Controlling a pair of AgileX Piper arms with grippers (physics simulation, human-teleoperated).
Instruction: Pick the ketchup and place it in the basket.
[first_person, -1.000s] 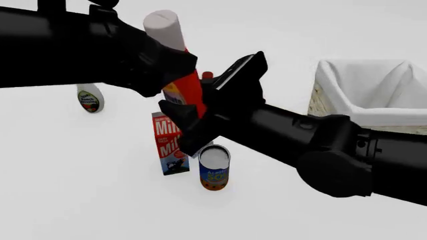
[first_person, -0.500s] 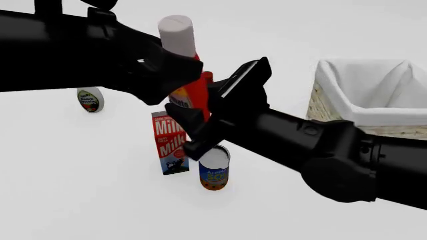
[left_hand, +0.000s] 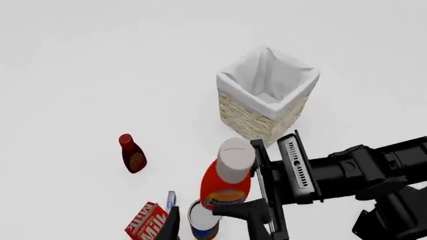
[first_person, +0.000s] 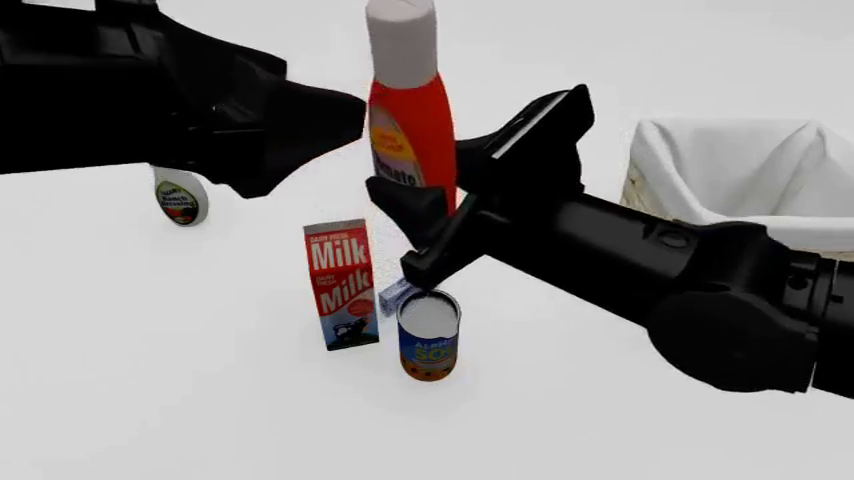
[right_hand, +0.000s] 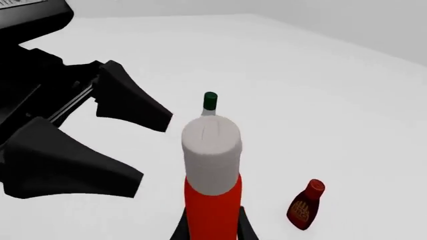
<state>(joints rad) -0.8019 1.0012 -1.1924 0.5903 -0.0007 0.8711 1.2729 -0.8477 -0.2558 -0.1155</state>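
The right gripper (first_person: 447, 215) clamps the ketchup (first_person: 408, 110) upright in the air, above the milk carton (first_person: 340, 283) and left of the basket (first_person: 727, 190). The left gripper (first_person: 327, 120) stands spread wide beside the bottle, holding nothing.

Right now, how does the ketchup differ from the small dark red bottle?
The ketchup is larger, bright red with a white cap; the small dark red bottle has a red cap. The ketchup is upright in the air, held low on its body by the right gripper; the small bottle is on the table, untouched. Both are red with labels.
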